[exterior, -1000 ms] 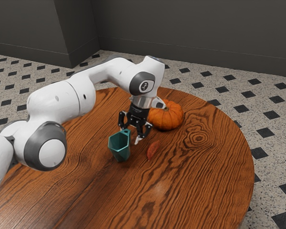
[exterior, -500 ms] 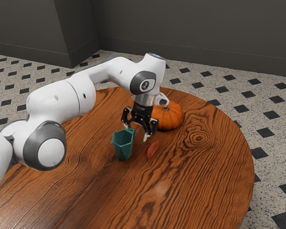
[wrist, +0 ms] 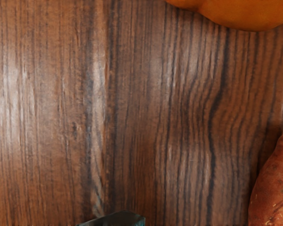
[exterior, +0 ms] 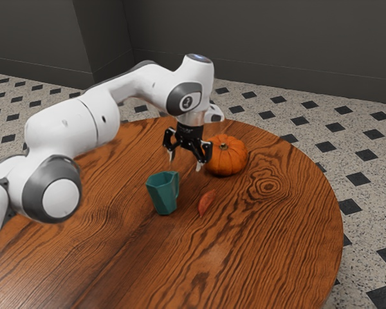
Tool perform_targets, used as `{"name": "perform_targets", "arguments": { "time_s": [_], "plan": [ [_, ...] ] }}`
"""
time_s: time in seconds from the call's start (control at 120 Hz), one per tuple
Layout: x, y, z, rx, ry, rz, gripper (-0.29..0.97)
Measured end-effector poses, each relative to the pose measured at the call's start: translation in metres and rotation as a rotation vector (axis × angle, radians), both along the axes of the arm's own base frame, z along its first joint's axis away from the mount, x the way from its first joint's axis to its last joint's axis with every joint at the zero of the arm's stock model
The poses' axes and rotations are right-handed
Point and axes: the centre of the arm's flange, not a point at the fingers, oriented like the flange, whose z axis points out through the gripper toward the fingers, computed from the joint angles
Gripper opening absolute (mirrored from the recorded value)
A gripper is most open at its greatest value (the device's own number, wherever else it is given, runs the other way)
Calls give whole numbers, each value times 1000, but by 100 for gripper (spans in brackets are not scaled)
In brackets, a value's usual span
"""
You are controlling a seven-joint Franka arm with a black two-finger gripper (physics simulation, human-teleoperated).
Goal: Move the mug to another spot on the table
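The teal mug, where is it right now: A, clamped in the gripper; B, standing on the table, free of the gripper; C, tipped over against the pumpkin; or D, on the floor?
B: the mug stands upright on the table, and the open gripper hangs apart from it.

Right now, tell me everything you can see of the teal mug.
The mug is dark teal, with faceted walls narrowing toward its base, looking like glazed ceramic. It stands upright, mouth up, on the round wooden table. Nothing else touches it: the open hand hangs above it, and the sweet potato lies apart on the exterior view's right.
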Motion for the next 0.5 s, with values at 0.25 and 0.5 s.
{"name": "perform_targets", "arguments": {
  "time_s": [0.25,0.5],
  "plan": [
    [-34,14,71,-45,-33,19,65],
    [-158,104,187,-221,-122,165,65]
  ]
}}
